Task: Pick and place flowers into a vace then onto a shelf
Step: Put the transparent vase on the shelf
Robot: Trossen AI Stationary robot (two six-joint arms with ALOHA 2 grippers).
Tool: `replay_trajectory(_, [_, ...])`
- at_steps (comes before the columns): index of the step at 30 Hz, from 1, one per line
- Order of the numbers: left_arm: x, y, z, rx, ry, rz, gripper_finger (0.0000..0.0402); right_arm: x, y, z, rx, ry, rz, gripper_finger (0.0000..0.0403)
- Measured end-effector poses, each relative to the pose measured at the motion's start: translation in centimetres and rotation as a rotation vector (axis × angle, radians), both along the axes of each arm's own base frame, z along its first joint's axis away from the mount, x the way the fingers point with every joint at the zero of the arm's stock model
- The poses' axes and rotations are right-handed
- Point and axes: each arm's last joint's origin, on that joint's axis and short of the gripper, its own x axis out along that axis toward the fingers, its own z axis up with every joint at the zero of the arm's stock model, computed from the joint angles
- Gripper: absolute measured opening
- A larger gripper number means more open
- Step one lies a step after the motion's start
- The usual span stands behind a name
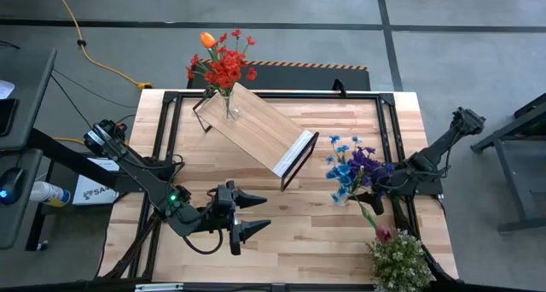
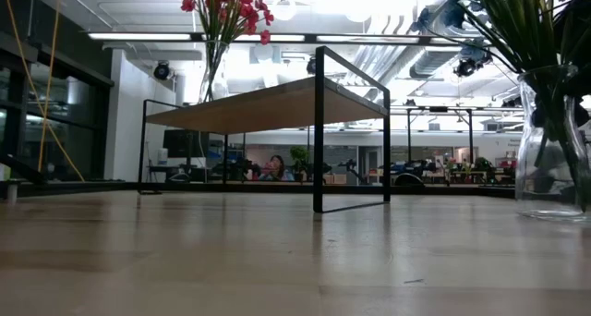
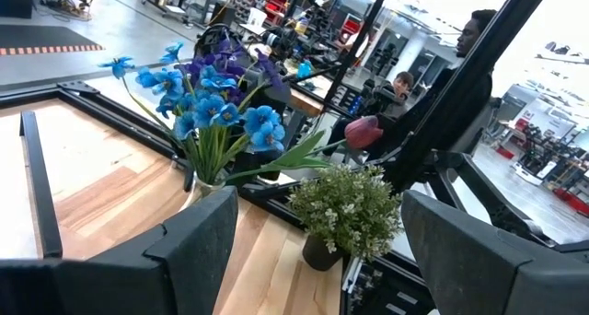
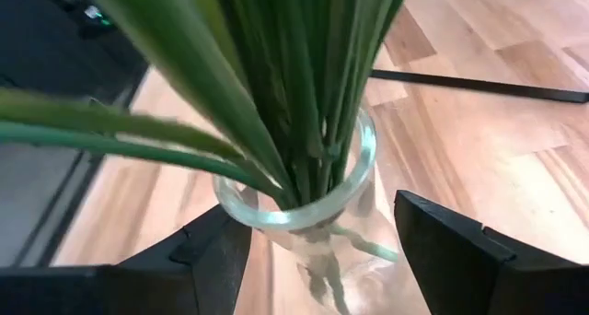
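Counting two vases: red bunch (image 1: 222,67) on shelf (image 1: 256,128), blue bunch (image 1: 354,168) between spread right tool (image 4: 313,250); left tool (image 1: 246,213) apart.

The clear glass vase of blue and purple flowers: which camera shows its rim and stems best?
The right wrist view: the clear glass vase fills it, rim and green stems close, between the open right pincer fingers. The high view shows mostly blooms. The low view crops it at the edge. The left wrist view shows flowers, little glass.
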Motion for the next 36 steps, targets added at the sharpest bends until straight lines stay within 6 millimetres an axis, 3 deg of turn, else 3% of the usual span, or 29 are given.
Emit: replay_trajectory(36, [0.0, 0.0, -0.1, 0.001, 0.006, -0.001, 0.0337, 1.2, 0.1, -0.4, -0.114, -0.004, -0.108, 0.0247])
